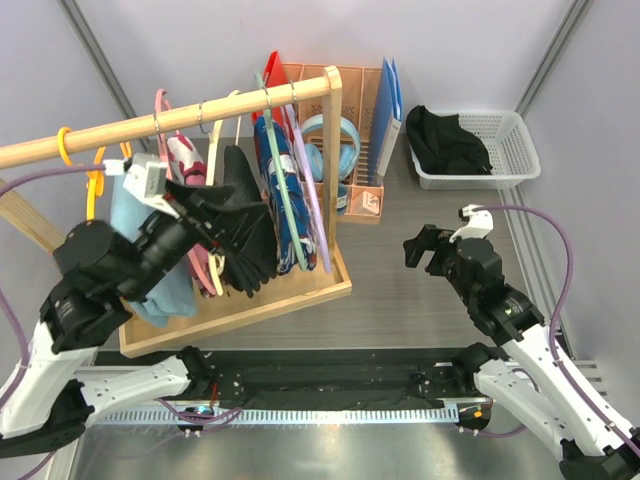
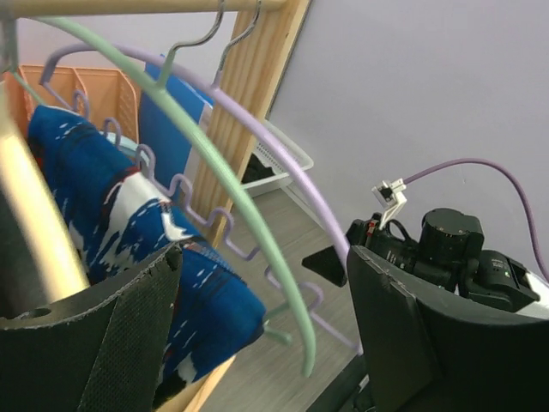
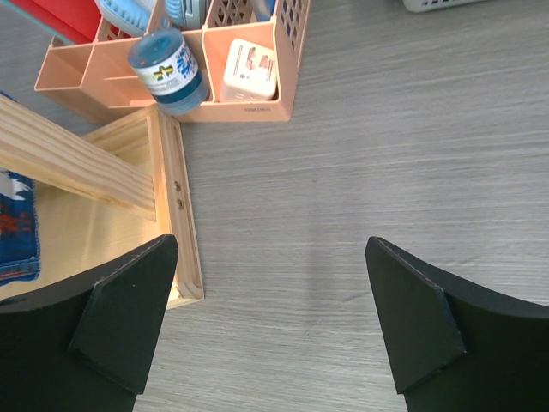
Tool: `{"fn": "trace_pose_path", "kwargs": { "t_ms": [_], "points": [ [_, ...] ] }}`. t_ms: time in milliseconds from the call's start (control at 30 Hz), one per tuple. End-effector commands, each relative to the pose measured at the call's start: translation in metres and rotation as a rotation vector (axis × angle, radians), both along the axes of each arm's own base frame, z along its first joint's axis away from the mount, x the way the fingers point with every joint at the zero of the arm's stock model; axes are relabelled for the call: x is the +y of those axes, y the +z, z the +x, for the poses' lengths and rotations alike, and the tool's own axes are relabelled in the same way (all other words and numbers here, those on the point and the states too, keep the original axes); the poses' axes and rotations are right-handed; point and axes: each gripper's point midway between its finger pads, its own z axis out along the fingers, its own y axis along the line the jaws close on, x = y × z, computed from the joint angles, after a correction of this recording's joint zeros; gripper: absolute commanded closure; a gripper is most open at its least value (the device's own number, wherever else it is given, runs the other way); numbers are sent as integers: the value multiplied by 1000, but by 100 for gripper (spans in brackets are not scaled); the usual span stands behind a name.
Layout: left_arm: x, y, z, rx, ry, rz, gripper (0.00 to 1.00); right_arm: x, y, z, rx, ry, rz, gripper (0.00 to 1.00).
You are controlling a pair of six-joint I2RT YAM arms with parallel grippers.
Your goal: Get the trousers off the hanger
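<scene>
Wooden rack [image 1: 335, 170] stands on the left half of the grey table [image 1: 420, 310], its rod carrying several hangers. Both pairs of trousers hang there: the black trousers [image 1: 255, 250] folded over a hanger near the middle of the rod, and the blue printed trousers [image 2: 94, 215] just beside them towards the rack's right post. The left gripper [image 2: 264, 266] is raised to the hanging clothes with its jaws spread wide. In the wrist view its left finger sits in front of the blue printed cloth, while the lower ends of the green hanger [image 2: 232, 197] and the purple hanger [image 2: 292, 172] curve down between the two fingers. Whether either finger touches cloth cannot be told. The right gripper [image 3: 270, 249] hovers over bare table right of the rack's base, jaws also wide and holding nothing. Behind the rack stands an orange organiser [image 3: 257, 51], and a white basket [image 1: 515, 140] sits at the far right
</scene>
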Motion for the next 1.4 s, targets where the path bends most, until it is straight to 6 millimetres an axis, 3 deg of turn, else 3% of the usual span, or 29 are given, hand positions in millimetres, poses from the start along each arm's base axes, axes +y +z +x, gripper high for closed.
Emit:
{"fn": "trace_pose_path", "kwargs": {
  "t_ms": [0,67,100,233,433,633,733,800,833,867,933,967,1033,1067,1167,1200,1300,1367],
  "points": [
    [34,15,-21,-170,22,-3,21,10,10,3,-81,20,92,2],
    [36,12,-33,-181,-27,-28,20,12,7,-1,-86,32,113,1],
    [44,18,-50,-210,-74,-67,20,12,1,-2,-80,36,112,1],
    [61,19,-82,-220,-158,-163,19,9,-8,-10,-92,35,143,0],
    [90,12,-117,-224,-222,-282,13,12,-11,-26,-126,63,241,0],
    [101,11,-127,-199,-237,-321,12,20,-15,-29,-106,104,256,0],
    [107,31,-123,-185,-206,-378,11,30,3,-30,-96,142,285,0],
    [88,37,-98,-113,-155,-343,11,31,24,-31,-105,140,316,0],
    [94,56,-102,-119,-153,-346,12,30,27,-29,-93,128,315,0],
    [62,50,-79,-59,-151,-266,13,27,40,-31,-92,116,318,0],
    [60,58,-62,21,-78,-246,15,24,46,-30,-67,86,316,0],
    [42,53,-43,81,-46,-217,16,22,55,-33,-59,81,319,0],
    [42,57,-25,128,41,-222,18,20,63,-35,-43,66,337,0],
    [24,47,-10,176,56,-190,19,19,68,-38,-30,59,343,0],
    [4,44,6,223,66,-166,20,18,78,-46,-20,66,362,1],
    [-12,36,16,256,67,-147,21,18,80,-48,-22,71,366,1],
    [-29,19,34,315,106,-134,24,13,86,-54,-26,64,367,1],
    [-29,5,49,334,183,-140,27,8,89,-58,-40,54,361,1]
  ]
}}
